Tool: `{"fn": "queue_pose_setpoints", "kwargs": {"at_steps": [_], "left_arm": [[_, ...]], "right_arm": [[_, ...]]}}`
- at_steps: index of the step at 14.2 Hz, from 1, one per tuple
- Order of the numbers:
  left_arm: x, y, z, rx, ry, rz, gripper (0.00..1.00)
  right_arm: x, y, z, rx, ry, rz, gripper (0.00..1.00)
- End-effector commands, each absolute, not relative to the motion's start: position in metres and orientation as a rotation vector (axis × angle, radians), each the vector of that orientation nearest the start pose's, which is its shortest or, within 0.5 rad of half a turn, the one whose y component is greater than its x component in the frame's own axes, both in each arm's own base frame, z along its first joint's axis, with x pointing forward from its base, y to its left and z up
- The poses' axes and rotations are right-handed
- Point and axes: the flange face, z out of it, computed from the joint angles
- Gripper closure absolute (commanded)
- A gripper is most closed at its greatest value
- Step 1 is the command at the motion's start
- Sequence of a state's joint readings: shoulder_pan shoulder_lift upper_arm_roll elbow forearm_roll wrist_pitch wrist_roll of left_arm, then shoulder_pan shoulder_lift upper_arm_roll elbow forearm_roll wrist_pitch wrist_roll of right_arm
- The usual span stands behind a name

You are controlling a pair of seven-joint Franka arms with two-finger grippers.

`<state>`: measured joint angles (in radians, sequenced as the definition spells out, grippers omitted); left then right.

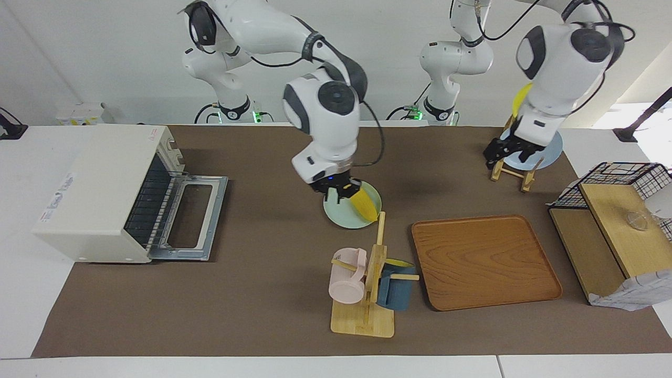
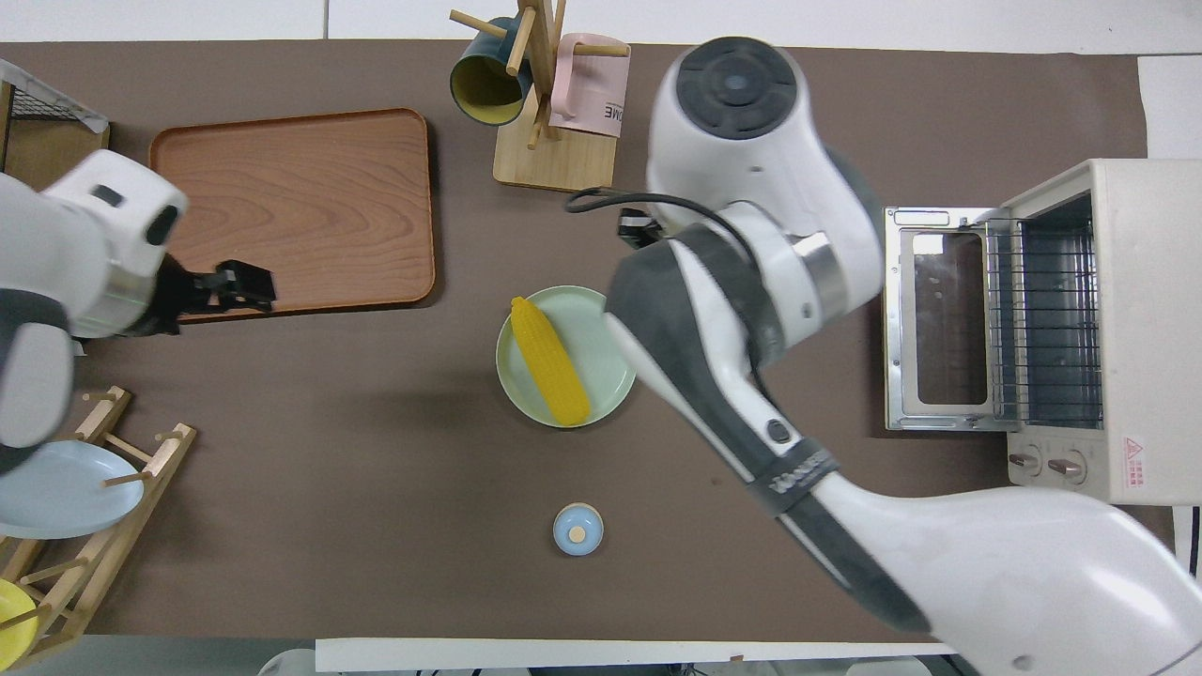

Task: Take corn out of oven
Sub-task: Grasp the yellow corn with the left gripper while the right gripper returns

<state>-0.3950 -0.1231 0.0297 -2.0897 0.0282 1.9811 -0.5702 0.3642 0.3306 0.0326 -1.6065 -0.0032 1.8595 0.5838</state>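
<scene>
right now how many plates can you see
3: a pale green plate mid-table with the corn lying on it, plus a light blue plate and a yellow plate standing in the wooden rack at the left arm's end.

— How is the corn (image 2: 549, 362) placed?
— It is laid flat on a pale green plate (image 2: 606, 349) mid-table, yellow and tapered, slanted across the plate.
— And the oven (image 1: 100, 191)?
— It is set at the right arm's end of the table; its door (image 1: 192, 219) is dropped fully open and the wire rack (image 2: 1047, 317) is seen bare.
</scene>
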Motion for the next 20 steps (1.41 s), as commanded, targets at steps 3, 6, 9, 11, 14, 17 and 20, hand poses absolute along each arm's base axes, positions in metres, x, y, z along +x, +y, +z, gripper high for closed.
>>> {"fn": "queue_pose_setpoints", "kwargs": {"at_steps": [3,6,9,11,14,17,20], "left_arm": [[0.461,-0.333,0.383,-3.138,-0.592,-0.157,0.00],[0.448,-0.383,0.354,-3.137,-0.570,-0.140,0.00],[0.435,-0.415,0.318,-3.147,-0.564,-0.143,0.00],[0.427,-0.419,0.314,-3.130,-0.532,-0.115,0.61],[0.434,-0.415,0.322,-3.106,-0.367,-0.068,1.00],[0.492,-0.370,0.360,-3.086,-0.260,-0.018,1.00],[0.565,-0.259,0.376,-3.121,-0.170,-0.054,1.00]], "right_arm": [[0.547,0.137,0.349,-3.209,0.147,0.180,0.96],[0.542,0.106,0.313,-3.257,0.116,0.130,0.98],[0.547,0.083,0.293,-3.332,-0.005,0.152,0.98],[0.549,0.075,0.291,-3.355,-0.049,0.145,0.98],[0.554,0.070,0.300,-3.444,-0.217,0.154,0.98],[0.579,0.046,0.360,-3.469,-0.377,0.271,0.98],[0.581,-0.027,0.431,-3.450,-0.391,0.244,0.92]]}}
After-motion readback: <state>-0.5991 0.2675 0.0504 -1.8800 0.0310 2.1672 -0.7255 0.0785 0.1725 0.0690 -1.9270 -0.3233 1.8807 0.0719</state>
